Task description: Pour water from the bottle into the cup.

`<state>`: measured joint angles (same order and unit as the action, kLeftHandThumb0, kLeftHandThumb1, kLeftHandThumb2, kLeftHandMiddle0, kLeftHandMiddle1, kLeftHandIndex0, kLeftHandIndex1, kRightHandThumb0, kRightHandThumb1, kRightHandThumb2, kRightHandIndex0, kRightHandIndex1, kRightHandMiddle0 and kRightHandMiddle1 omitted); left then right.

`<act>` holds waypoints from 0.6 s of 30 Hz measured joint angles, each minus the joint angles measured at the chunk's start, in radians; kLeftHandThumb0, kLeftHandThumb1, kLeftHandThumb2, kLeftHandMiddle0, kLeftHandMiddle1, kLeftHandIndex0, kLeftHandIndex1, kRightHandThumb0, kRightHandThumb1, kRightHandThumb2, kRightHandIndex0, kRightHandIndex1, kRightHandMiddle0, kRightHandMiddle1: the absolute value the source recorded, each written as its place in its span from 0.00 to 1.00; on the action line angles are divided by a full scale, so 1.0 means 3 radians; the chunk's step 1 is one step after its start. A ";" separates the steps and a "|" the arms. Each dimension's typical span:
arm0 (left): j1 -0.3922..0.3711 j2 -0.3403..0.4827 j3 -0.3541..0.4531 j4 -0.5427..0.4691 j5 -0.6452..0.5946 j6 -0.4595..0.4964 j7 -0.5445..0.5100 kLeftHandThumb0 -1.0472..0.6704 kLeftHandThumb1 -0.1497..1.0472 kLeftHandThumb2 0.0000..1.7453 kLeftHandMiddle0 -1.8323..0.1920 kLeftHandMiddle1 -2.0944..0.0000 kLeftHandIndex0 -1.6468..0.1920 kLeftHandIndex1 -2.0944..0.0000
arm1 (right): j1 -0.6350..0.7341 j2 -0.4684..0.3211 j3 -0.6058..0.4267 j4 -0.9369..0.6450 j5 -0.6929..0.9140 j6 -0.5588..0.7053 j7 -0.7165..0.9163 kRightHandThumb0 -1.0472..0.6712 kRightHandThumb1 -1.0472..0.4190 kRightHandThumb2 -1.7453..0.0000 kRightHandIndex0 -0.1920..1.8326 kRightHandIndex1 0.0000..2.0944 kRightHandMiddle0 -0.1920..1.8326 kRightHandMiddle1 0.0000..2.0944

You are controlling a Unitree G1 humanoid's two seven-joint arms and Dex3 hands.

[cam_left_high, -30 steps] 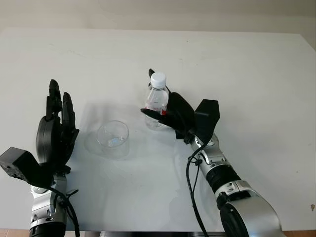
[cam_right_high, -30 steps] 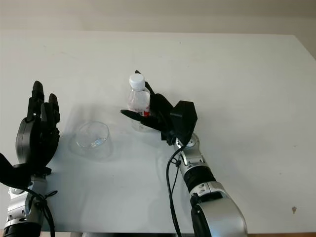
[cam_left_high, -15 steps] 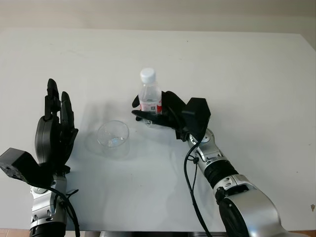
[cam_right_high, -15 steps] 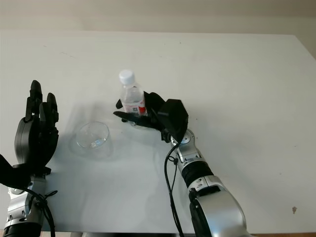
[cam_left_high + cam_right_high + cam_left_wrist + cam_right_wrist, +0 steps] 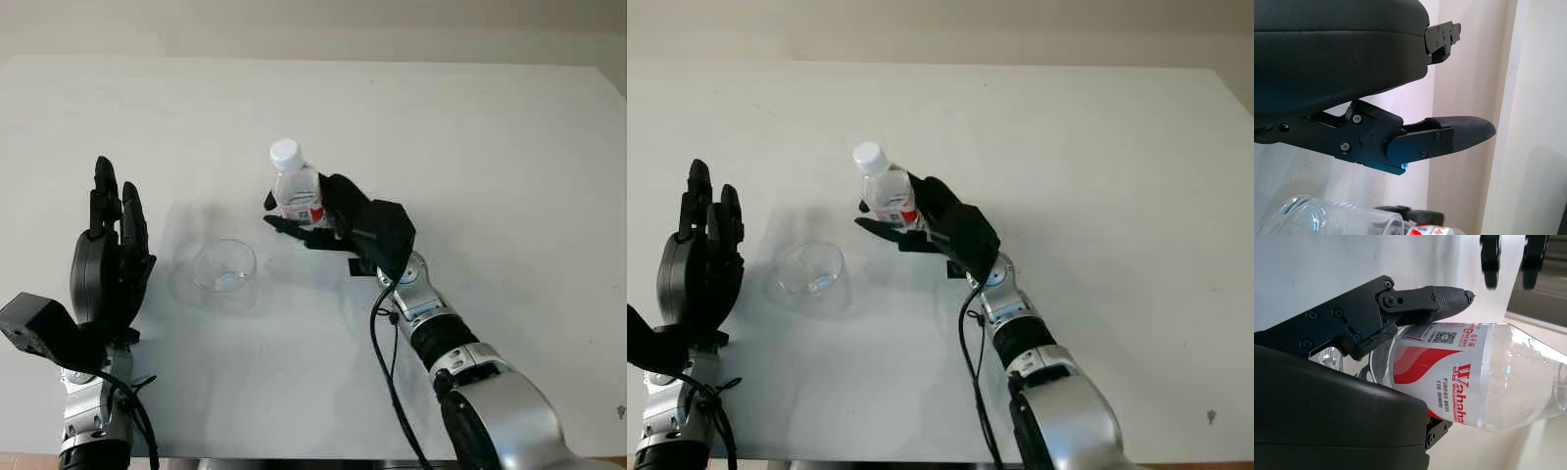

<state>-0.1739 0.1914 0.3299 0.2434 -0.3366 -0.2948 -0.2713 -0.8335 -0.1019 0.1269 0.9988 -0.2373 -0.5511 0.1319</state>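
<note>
Currently the bottle [image 5: 296,192], capped in white and tilted slightly toward the cup [image 5: 224,270], is gripped around its labelled body by the right hand [image 5: 333,220] above the table [image 5: 490,147]. Beside the cup, the left hand [image 5: 106,264] is held upright, open.

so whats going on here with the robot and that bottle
The robot's right hand is gripping a small clear water bottle with a red and white label and holding it near the middle of the white table. The white cap is on the bottle, which leans slightly toward the clear cup standing on the table beside it. No water is being poured. The left hand is open, raised on the other side of the cup, holding nothing.
</note>
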 measured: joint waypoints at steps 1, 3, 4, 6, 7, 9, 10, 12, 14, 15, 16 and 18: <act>0.0000 0.0000 0.0000 0.0000 0.0000 0.0000 0.0003 0.17 1.00 0.31 1.00 1.00 1.00 0.99 | -0.0059 -0.0039 0.0035 0.0001 -0.0079 -0.0057 -0.0083 0.40 0.00 0.69 0.80 1.00 0.53 1.00; 0.0000 0.0000 -0.0002 0.0001 0.0001 0.0000 0.0008 0.17 1.00 0.31 1.00 1.00 1.00 0.99 | -0.0190 -0.0112 0.0110 0.0003 -0.0250 -0.0142 -0.0256 0.40 0.00 0.71 0.71 1.00 0.44 1.00; 0.0000 -0.0001 -0.0004 0.0001 0.0002 0.0000 0.0009 0.17 1.00 0.31 1.00 1.00 1.00 0.99 | -0.0253 -0.0144 0.0151 0.0004 -0.0344 -0.0179 -0.0352 0.39 0.00 0.73 0.69 1.00 0.43 1.00; -0.0001 -0.0002 -0.0009 0.0001 0.0002 -0.0001 0.0009 0.18 1.00 0.31 1.00 1.00 1.00 0.99 | -0.0371 -0.0224 0.0283 0.0006 -0.0607 -0.0238 -0.0605 0.39 0.00 0.76 0.66 1.00 0.42 1.00; -0.0001 -0.0003 -0.0009 0.0001 0.0002 -0.0001 0.0009 0.18 1.00 0.31 1.00 1.00 1.00 0.99 | -0.0426 -0.0262 0.0351 0.0007 -0.0740 -0.0259 -0.0720 0.38 0.00 0.77 0.65 1.00 0.41 1.00; -0.0001 -0.0005 -0.0010 0.0000 0.0002 -0.0001 0.0012 0.18 1.00 0.31 1.00 1.00 1.00 0.99 | -0.0535 -0.0339 0.0498 0.0007 -0.1019 -0.0281 -0.0968 0.37 0.00 0.79 0.63 1.00 0.42 1.00; -0.0001 -0.0006 -0.0010 0.0000 0.0002 -0.0001 0.0014 0.18 1.00 0.31 1.00 1.00 1.00 0.99 | -0.0586 -0.0376 0.0581 0.0007 -0.1162 -0.0285 -0.1098 0.36 0.00 0.80 0.62 1.00 0.42 1.00; -0.0002 -0.0007 -0.0010 0.0000 0.0005 -0.0001 0.0024 0.17 1.00 0.31 1.00 1.00 1.00 0.99 | -0.0673 -0.0437 0.0757 0.0007 -0.1452 -0.0288 -0.1373 0.35 0.00 0.80 0.60 1.00 0.43 1.00; -0.0002 -0.0009 -0.0010 -0.0001 0.0014 -0.0004 0.0038 0.17 1.00 0.31 1.00 1.00 1.00 0.98 | -0.0735 -0.0461 0.0899 0.0026 -0.1655 -0.0293 -0.1614 0.35 0.00 0.81 0.60 1.00 0.43 1.00; -0.0002 -0.0010 -0.0010 -0.0002 0.0016 -0.0007 0.0041 0.17 1.00 0.30 1.00 1.00 1.00 0.98 | -0.0763 -0.0466 0.0965 0.0048 -0.1740 -0.0299 -0.1736 0.35 0.00 0.81 0.60 1.00 0.44 1.00; -0.0002 -0.0012 -0.0010 -0.0005 0.0016 -0.0009 0.0045 0.17 1.00 0.31 1.00 1.00 1.00 0.99 | -0.0796 -0.0471 0.1036 0.0082 -0.1830 -0.0309 -0.1862 0.35 0.00 0.82 0.60 1.00 0.44 1.00; -0.0001 -0.0017 -0.0013 -0.0014 0.0021 -0.0010 0.0057 0.17 1.00 0.31 1.00 1.00 1.00 0.99 | -0.0847 -0.0475 0.1158 0.0138 -0.1962 -0.0316 -0.2057 0.34 0.00 0.83 0.61 1.00 0.45 1.00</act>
<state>-0.1743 0.1863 0.3261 0.2391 -0.3304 -0.2977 -0.2541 -1.0877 -0.2443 0.4744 1.0402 -0.8260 -0.6457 -0.4853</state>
